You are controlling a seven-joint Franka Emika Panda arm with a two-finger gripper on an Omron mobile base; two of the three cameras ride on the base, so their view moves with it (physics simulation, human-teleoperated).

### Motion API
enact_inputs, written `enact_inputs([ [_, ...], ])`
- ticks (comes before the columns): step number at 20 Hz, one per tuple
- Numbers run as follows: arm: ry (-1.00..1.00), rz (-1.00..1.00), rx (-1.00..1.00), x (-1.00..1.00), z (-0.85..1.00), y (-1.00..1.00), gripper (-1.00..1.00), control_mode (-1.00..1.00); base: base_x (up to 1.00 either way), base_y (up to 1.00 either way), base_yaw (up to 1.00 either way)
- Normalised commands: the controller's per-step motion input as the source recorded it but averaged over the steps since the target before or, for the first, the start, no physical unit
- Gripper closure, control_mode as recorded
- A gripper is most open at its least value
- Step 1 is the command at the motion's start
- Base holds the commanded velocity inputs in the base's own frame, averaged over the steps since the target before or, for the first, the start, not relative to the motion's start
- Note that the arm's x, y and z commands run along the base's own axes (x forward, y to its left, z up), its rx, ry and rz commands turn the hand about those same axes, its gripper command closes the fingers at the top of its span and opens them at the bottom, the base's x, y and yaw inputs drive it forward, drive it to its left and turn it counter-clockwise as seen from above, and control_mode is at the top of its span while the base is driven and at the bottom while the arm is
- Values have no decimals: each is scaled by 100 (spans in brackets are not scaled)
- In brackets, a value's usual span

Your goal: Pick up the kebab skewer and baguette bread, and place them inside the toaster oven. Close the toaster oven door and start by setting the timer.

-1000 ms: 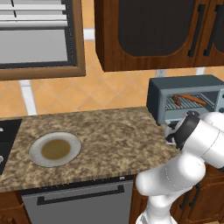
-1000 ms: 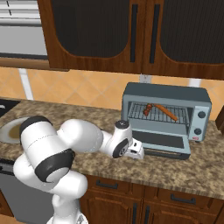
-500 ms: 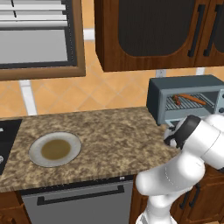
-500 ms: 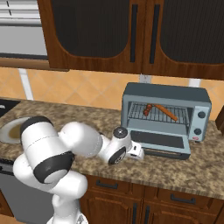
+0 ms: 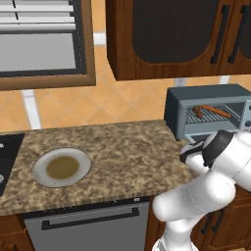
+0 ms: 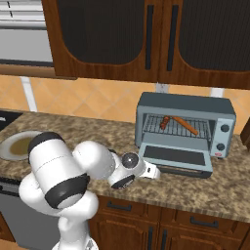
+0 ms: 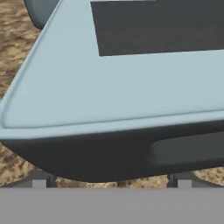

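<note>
Here, the toaster oven [image 6: 184, 128] is being shown on the right end of a speckled stone counter [image 5: 122, 157], under dark wood wall cupboards [image 6: 146, 39]. Its door [image 6: 176, 158] is being kept dropped flat, the glass pane facing up. The baguette [image 6: 185, 125] and the kebab skewer [image 6: 165, 122] are being held by the wire rack inside, the loaf lying slantwise and the short skewer just to its left, near the loaf's end.

The gripper [image 7: 111, 181] is being held low at the front edge of the lowered door, its two fingertips [image 7: 39, 181] set wide apart with nothing between them; the door's dark lip and pale frame are being seen very close above them from the hand view. In the right base view the white wrist [image 6: 146, 170] is being pointed at the door's left corner; whether it is touching the door cannot be told.

A round plate [image 5: 62, 167] is being left on the counter's left side, well apart from the oven.
</note>
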Motion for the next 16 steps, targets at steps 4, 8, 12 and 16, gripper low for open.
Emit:
enact_inputs([
  [4, -9, -3, 4, 67, 73, -25, -100, -100, 0, 0, 0],
  [8, -2, -2, 6, 76, 97, -29, -100, -100, 0, 0, 0],
  [12, 0, 0, 5, 67, 100, -26, -100, -100, 0, 0, 0],
  [16, -2, 0, 5, 64, 100, -31, -100, -100, 0, 0, 0],
])
